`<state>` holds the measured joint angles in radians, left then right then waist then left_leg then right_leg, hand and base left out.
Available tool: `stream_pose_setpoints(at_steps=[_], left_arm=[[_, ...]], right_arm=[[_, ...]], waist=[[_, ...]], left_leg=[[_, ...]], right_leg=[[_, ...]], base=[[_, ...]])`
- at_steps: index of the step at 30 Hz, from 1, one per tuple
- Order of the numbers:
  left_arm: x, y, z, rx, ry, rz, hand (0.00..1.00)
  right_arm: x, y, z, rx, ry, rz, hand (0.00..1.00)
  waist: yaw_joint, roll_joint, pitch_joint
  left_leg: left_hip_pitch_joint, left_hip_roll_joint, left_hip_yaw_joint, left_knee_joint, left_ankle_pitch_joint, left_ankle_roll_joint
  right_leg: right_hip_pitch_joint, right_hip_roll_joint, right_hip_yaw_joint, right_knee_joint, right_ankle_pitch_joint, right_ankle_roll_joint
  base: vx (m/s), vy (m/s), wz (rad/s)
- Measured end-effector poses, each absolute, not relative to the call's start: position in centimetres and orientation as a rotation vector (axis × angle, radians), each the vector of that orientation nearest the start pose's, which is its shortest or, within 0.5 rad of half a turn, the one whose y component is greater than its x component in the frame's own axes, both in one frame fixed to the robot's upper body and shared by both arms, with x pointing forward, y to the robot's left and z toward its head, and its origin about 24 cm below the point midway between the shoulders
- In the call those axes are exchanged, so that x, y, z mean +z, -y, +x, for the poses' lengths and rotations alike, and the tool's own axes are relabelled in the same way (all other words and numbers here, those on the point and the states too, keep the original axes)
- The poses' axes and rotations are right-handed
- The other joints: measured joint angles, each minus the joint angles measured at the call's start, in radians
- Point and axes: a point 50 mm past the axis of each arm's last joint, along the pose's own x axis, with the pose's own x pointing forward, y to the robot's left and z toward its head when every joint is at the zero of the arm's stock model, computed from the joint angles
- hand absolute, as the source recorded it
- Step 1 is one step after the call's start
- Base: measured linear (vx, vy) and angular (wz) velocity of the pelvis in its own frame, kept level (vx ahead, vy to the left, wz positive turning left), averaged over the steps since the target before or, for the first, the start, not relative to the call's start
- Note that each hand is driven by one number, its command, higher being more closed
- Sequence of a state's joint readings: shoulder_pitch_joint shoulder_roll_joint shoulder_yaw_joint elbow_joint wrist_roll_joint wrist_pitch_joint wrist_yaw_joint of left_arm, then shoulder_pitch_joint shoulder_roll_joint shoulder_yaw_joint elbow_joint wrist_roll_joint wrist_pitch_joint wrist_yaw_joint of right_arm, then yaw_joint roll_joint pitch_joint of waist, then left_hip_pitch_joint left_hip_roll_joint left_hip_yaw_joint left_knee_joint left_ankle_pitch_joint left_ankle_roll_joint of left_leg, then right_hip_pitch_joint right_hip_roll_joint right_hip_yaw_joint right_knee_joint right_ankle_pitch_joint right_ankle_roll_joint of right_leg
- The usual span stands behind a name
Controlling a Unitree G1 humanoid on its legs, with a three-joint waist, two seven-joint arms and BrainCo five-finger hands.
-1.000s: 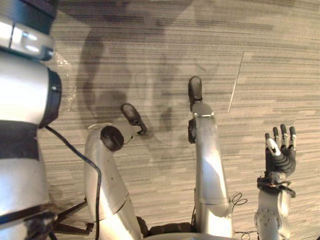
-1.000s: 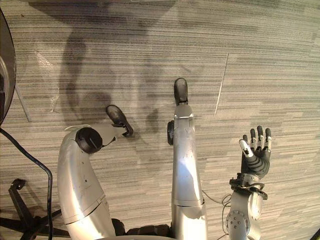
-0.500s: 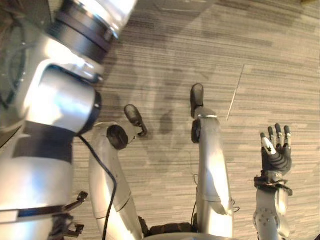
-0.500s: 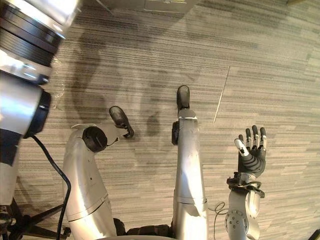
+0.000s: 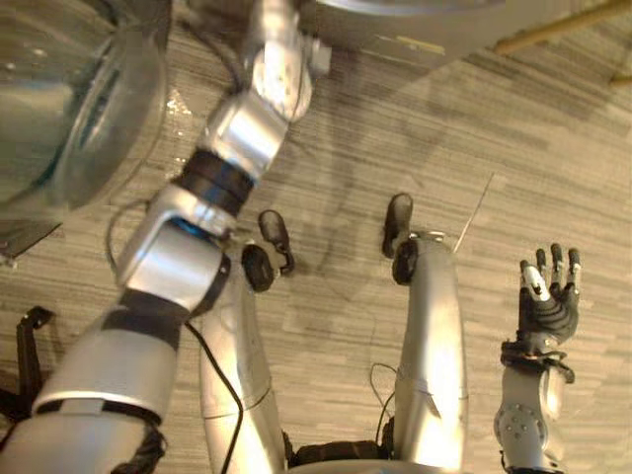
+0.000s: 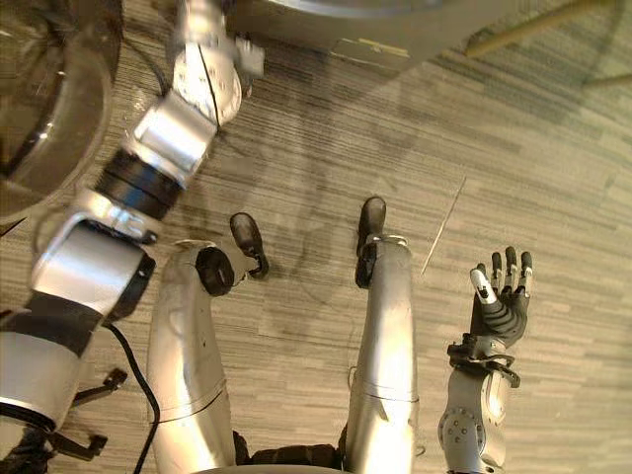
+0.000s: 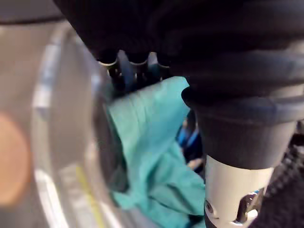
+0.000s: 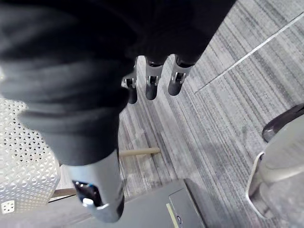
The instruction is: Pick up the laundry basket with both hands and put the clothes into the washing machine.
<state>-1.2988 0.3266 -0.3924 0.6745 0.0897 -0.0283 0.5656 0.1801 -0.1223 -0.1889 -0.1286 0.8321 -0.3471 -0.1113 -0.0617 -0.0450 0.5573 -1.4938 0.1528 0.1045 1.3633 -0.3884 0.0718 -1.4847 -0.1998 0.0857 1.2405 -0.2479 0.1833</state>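
Fingers (image 6: 510, 269) of the right hand (image 6: 499, 314) are straight and apart at the lower right, holding nothing. The left hand (image 7: 204, 61) is at a teal cloth (image 7: 152, 137) in the washing machine's round opening (image 7: 52, 142); whether it grips the cloth I cannot tell. A white perforated laundry basket (image 8: 21, 161) stands apart.

The floor (image 6: 553, 168) was grey, finely striped planking, crossed by a thin pale seam (image 6: 444, 227) right of centre. At the top edge the grey washing machine (image 6: 326, 20) stood on it, with a wooden strip (image 6: 523, 25) slanting across the upper right. In the right wrist view, what looked like a white perforated basket (image 8: 19, 175) sat near that strip.
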Motion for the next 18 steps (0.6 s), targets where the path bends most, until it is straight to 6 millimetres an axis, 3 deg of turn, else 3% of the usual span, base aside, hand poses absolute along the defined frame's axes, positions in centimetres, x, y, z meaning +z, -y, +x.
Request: stream_pose_setpoints(at_steps=[2,4,5,8,12,18], left_arm=[[29.0,-10.3,39.2,0.293,0.680,0.446,0.00],[23.9,-12.0,39.7,0.321,0.510,0.366,0.00],[22.6,-12.5,39.7,0.332,0.466,0.348,0.00],[15.9,-15.2,38.9,0.405,0.246,0.262,0.00],[7.5,-16.9,36.0,0.443,-0.007,0.219,0.00],[0.2,-17.0,31.3,0.444,-0.229,0.164,0.00]], right_arm=[[5.9,24.9,20.0,-0.451,0.341,0.657,0.00],[5.3,24.9,20.0,-0.480,0.315,0.666,0.00],[5.2,24.9,20.0,-0.486,0.311,0.670,0.00],[4.5,24.5,19.9,-0.513,0.287,0.693,0.00],[4.0,24.3,19.8,-0.535,0.269,0.711,0.00],[2.8,23.7,18.9,-0.573,0.228,0.742,0.00]], waist=[[0.000,-0.001,0.000],[0.006,-0.003,-0.002],[0.008,-0.004,-0.002],[0.025,-0.007,-0.004],[0.027,-0.019,-0.015],[0.039,-0.033,-0.100]], left_leg=[[0.024,-0.019,-0.026,-0.006,0.005,-0.024],[0.065,-0.042,-0.045,-0.027,0.019,-0.050],[0.075,-0.048,-0.050,-0.034,0.022,-0.056],[0.129,-0.052,-0.079,-0.062,0.037,-0.079],[0.231,-0.067,-0.118,-0.110,0.057,-0.115],[0.417,-0.092,-0.152,-0.244,0.096,-0.162]], right_leg=[[0.029,-0.018,-0.016,0.023,-0.025,-0.016],[0.067,-0.042,-0.032,0.048,-0.053,-0.036],[0.076,-0.047,-0.035,0.053,-0.058,-0.041],[0.130,-0.051,-0.065,0.062,-0.086,-0.069],[0.235,-0.071,-0.109,0.068,-0.124,-0.099],[0.424,-0.116,-0.184,0.030,-0.180,-0.131]], base=[[-0.05,-0.096,0.54],[-0.09,-0.144,0.53],[-0.09,-0.128,0.37],[-0.08,-0.130,0.23],[-0.05,-0.121,0.30],[-0.02,-0.121,0.37]])
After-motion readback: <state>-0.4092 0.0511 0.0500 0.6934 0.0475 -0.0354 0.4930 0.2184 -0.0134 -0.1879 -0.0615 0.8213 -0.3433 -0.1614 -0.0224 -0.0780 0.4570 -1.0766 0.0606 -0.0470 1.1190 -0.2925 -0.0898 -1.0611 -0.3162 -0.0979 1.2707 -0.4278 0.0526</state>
